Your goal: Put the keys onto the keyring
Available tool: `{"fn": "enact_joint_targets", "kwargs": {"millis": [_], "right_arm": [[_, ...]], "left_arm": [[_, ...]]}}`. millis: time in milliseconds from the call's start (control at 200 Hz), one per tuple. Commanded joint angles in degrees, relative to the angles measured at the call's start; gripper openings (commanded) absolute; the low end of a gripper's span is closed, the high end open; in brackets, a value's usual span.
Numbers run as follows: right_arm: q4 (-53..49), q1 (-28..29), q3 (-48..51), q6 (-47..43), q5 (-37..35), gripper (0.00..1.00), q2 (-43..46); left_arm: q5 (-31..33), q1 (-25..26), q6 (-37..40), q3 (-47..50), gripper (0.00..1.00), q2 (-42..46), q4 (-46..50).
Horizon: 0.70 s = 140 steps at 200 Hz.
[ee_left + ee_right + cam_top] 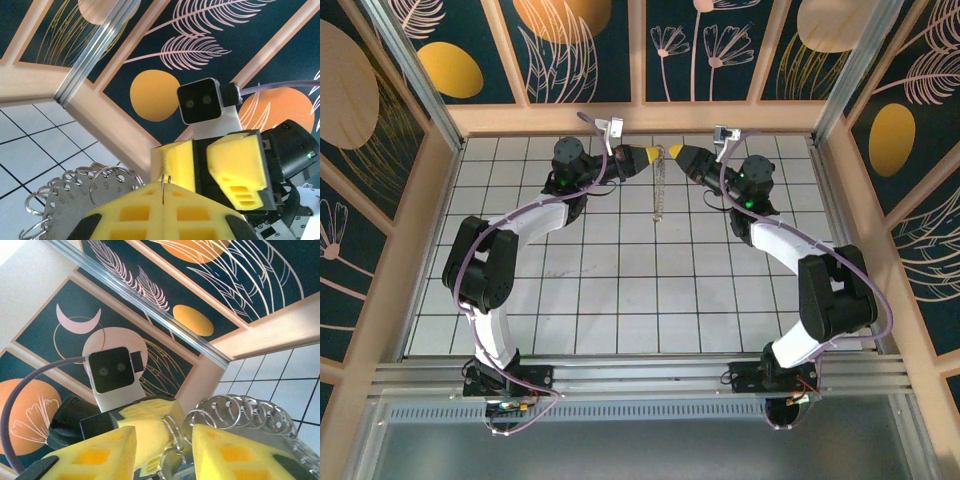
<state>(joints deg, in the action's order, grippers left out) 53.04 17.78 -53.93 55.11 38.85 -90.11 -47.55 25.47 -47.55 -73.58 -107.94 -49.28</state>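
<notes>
Keyring [660,190] hangs over the far middle of the bench [620,300], its thin rim pinched in the closed left gripper [164,189]. The right gripper [164,446] stands open just short of the rim's small rings. Threading seems not yet done; whether any key is on cannot be told.

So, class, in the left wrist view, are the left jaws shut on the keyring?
Yes, the left gripper's yellow jaws meet, pinching the keyring's wire.

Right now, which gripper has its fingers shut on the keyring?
The left gripper: its yellow fingers meet, pinching a thin wire of the keyring. The right gripper differs: its fingers stand apart, with ring loops just beyond them.
</notes>
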Motion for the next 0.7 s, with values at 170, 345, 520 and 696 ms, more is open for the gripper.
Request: {"fn": "enact_joint_targets", "kwargs": {"millis": [170,345,520,696], "right_arm": [[5.20,0.07,0.78,-1.19,1.14,0.39,0.28],[5.97,0.20,-0.40,-0.82,1.86,0.37,-0.95],[7.25,0.86,-1.84,0.23,3.12,0.32,-3.11],[7.76,1.34,-1.64,0.53,3.60,0.29,-3.79]], "left_arm": [[-1.33,0.57,2.90,0.72,0.00,2.21,-2.67],[-2.00,1.06,3.27,0.22,0.00,2.64,-1.66],[-1.97,1.55,4.47,-0.68,0.00,2.94,0.06],[-1.59,1.73,5.07,-1.13,0.00,3.13,0.93]]}}
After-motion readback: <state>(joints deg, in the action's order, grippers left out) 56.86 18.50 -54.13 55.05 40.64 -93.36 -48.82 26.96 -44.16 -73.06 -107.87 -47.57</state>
